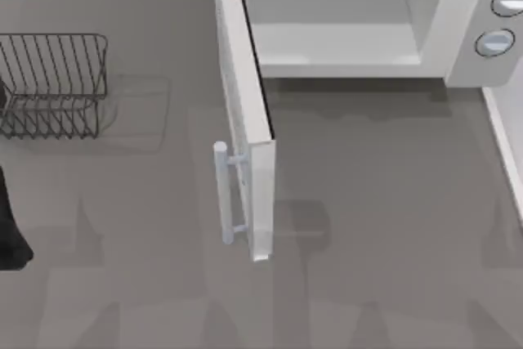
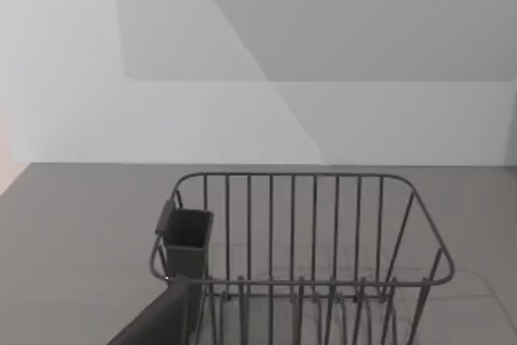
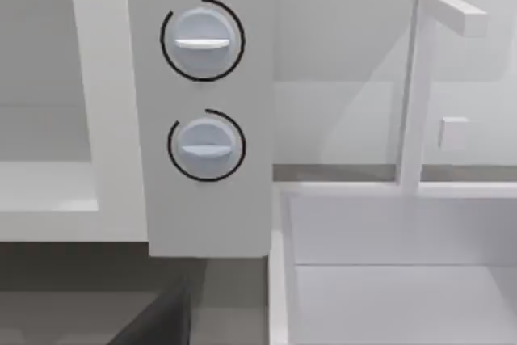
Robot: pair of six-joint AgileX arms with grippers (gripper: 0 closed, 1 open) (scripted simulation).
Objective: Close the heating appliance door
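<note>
You face a flat grey table (image 1: 368, 226) backed by a pale wall. A dark wire rack (image 1: 53, 83) stands far left, a small dark cup (image 2: 187, 236) hung on its rim. The large white box-shaped microwave (image 1: 466, 6) sits far right, pale grey cavity exposed, two round grey-blue knobs (image 3: 202, 39) stacked on its side panel. Its white rectangular door (image 1: 249, 112) stands swung wide toward you, cylindrical bar handle (image 1: 222, 194) at the near edge. Whether either gripper is clenched or released cannot be told.

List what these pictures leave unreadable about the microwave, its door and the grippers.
- Microwave: top and right side cut off by the top view's edge.
- Door: seen nearly edge-on from above, so its window face is hidden; handle visible.
- Knobs: settings unmarked in the right wrist view.
- Gripper fingers: state unreadable.
</note>
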